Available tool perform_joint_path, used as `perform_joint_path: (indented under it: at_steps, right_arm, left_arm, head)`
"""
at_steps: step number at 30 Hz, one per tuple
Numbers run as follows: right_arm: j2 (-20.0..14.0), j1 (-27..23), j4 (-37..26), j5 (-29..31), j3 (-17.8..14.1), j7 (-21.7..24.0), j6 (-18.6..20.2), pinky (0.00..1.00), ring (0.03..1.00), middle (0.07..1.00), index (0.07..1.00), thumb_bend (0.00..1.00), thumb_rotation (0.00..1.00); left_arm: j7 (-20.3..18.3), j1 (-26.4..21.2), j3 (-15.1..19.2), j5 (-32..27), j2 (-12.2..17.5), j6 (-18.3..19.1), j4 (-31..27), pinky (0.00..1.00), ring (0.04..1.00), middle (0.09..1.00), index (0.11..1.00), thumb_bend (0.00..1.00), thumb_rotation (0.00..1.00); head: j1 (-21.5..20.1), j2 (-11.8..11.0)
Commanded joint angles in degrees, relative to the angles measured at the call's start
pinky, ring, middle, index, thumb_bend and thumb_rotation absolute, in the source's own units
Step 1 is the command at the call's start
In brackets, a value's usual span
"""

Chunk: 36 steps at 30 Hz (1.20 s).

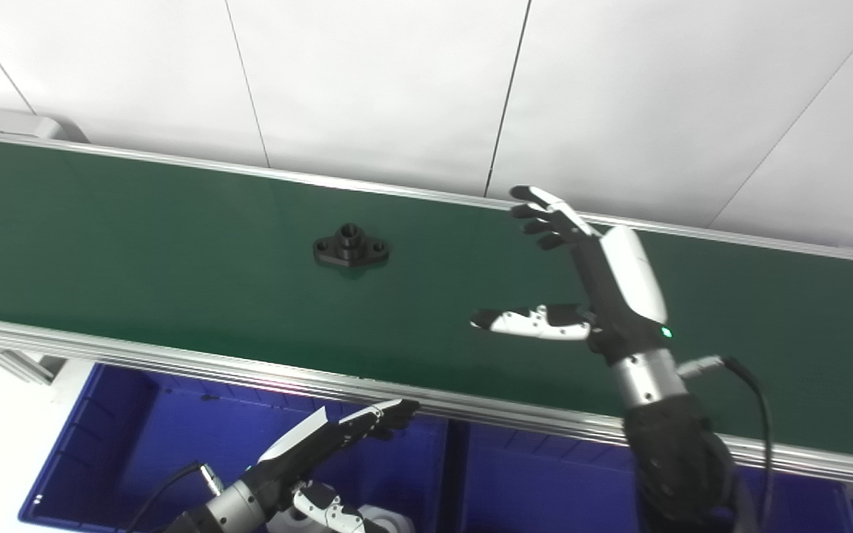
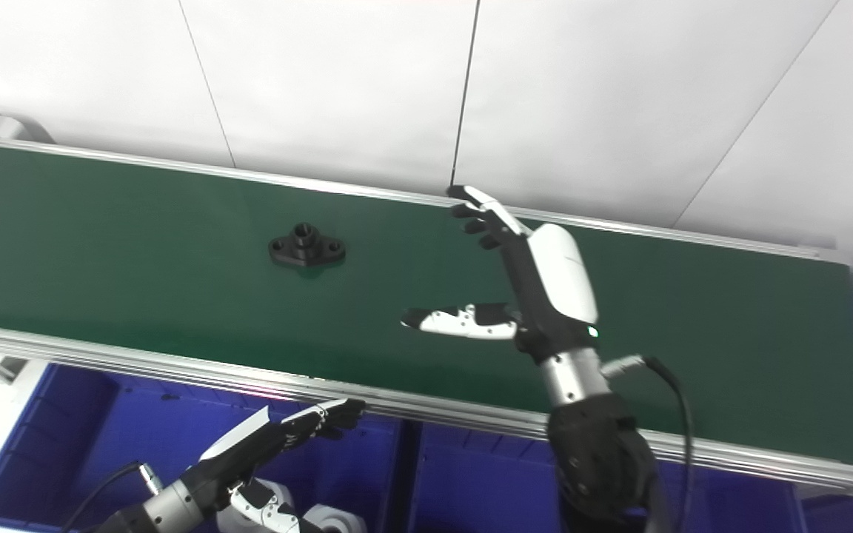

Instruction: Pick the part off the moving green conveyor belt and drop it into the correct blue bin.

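right hand (image 1: pixel 604 285) of mine hangs over the green conveyor belt (image 1: pixel 138 222), spread wide and holding nothing, thumb stretched toward the left and the fingers (image 1: pixel 545 215) reaching toward the far rail. the part (image 1: pixel 351 247), a small black flanged piece with a raised collar in the middle, lies flat on the belt to the left of this hand, well apart from it and roughly midway between the near and far rails. my left hand (image 1: pixel 330 437) waits low, below the near rail, over a blue bin (image 1: pixel 93 444); its fingers are extended and it carries nothing. a second blue bin (image 1: pixel 537 481) sits just to the right of that one.

i judge this to be the approach step: nothing is grasped yet. next i need to bring the right hand over the part, allow for the belt's travel, come down around the collar and close. i cannot tell from here which bin is the correct one.
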Motion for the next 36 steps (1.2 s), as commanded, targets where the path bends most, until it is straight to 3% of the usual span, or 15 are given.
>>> perform_joint_path:
  at_steps: [1,9,15,21,36]
  right_arm:
    - [1.3,-2.2,0.2,-0.1,0.8,-0.7,0.2,0.64,0.724,0.778,0.838,0.82,0.36]
    - [2.9,-6.3,6.5,-6.0,4.7,-1.1,1.3,0.64,0.725,0.781,0.844,0.80,0.34]
    - [2.7,-10.8,13.5,-9.8,7.5,-2.0,0.7,0.68,0.749,0.799,0.862,0.80,0.36]
    - [2.5,-15.5,20.6,-10.7,8.8,-2.6,1.1,0.73,0.792,0.829,0.875,0.80,0.37]
    - [0.8,-25.0,34.7,-12.5,12.4,-3.7,0.1,0.74,0.805,0.831,0.872,0.79,0.34]
  left_arm:
    - [-0.1,-0.3,0.0,-0.7,0.6,-2.1,-0.6,0.83,0.878,0.911,0.920,0.91,0.30]
    - [0.2,-0.3,0.0,-0.3,0.6,-2.1,-0.2,0.85,0.890,0.919,0.920,0.91,0.28]
    - [0.1,-0.5,-0.2,-0.7,0.9,-2.1,1.1,0.85,0.891,0.922,0.923,0.91,0.29]
    - [0.3,-0.8,-0.7,-0.8,1.0,-2.1,2.3,0.84,0.887,0.920,0.918,0.92,0.32]
    - [0.9,-0.9,-1.9,-0.6,0.9,-2.1,2.9,0.86,0.895,0.920,0.918,0.92,0.30]
  head:
    - [0.1,0.1]
    - [-1.0,-1.3]
    - [-2.9,-3.9]
    - [-1.5,-5.5]
    - [-0.1,-5.6]
